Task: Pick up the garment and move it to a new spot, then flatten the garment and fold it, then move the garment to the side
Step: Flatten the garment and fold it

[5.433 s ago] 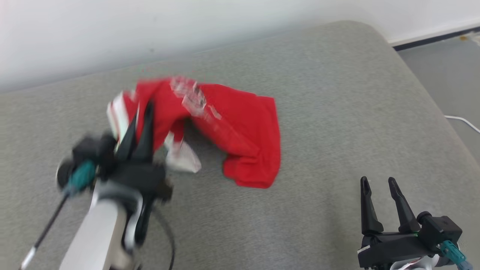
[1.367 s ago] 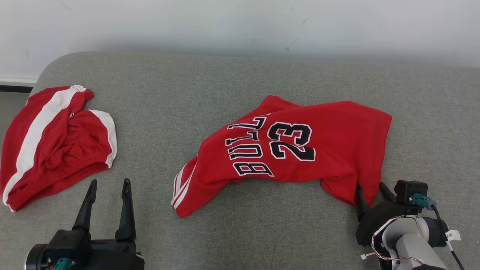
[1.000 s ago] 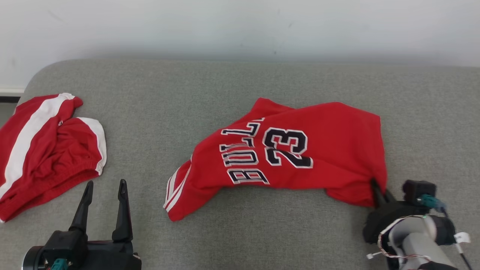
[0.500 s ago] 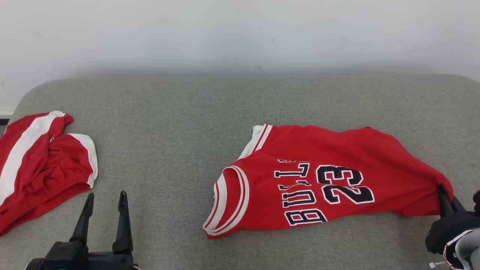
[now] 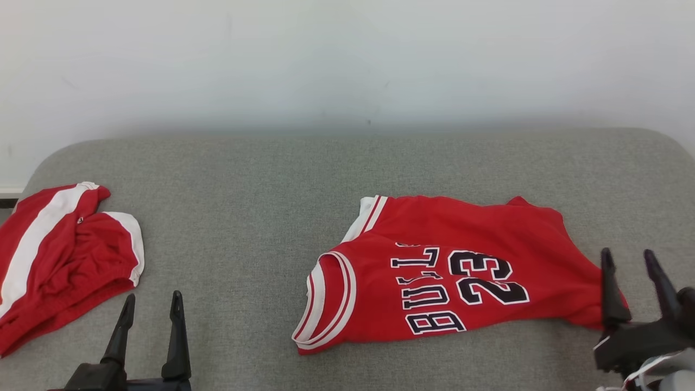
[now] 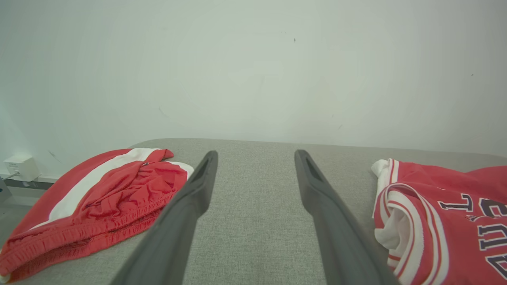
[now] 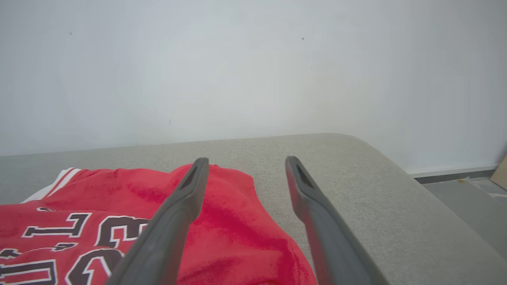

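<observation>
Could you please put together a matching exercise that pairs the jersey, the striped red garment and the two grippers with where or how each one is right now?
Things:
1. jersey
2. striped red garment
3. left gripper
4. right gripper

Places or states:
A. bunched up at the left end of the grey cushion
B. open, at the jersey's right edge
C. open, above bare cushion between the two garments
D. lying with the number 23 facing up

Pairs: 1-D, 2-A, 3-C, 4-B
</observation>
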Motion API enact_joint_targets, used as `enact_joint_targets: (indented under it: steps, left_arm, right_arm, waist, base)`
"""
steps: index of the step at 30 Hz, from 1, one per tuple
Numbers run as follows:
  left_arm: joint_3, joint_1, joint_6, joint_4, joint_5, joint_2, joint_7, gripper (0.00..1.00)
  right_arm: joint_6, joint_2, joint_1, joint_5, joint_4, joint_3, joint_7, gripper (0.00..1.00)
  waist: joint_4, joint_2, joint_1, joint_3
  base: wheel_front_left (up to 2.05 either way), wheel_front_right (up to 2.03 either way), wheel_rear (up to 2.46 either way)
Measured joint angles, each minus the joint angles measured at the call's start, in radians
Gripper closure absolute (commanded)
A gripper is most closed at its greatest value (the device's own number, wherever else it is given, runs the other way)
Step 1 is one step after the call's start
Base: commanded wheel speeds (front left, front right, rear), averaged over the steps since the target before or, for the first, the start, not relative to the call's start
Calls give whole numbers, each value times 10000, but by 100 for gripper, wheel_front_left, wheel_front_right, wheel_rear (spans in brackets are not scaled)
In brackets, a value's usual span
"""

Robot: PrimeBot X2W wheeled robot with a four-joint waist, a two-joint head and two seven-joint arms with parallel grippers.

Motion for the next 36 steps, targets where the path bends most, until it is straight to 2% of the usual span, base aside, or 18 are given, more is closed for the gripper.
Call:
enact_joint_targets:
  steps: [8,16,25,36]
  left_arm:
    - [-4,170,-13,-40,8,0,0,0]
    - [-21,181,-13,-86,21,6,0,0]
    - [-341,32,-13,-63,82,10,0,0]
    - [-2077,-1035,-13,976,-318,167,0,0]
  right_arm:
    - [0,1110,1338,-341,-1732,332,-247,0]
    - [0,1645,2307,-410,-2658,591,-301,0]
    - [0,1764,2445,-410,-2817,767,-320,0]
    - [0,1760,2248,-374,-2671,1034,-324,0]
  waist:
    - [-65,0,0,-170]
    - [-121,0,0,-148]
    - [-259,0,0,-47]
    - [-664,0,2,109]
  base:
    - [0,0,0]
    - [0,0,0]
    - [0,0,0]
    - [0,0,0]
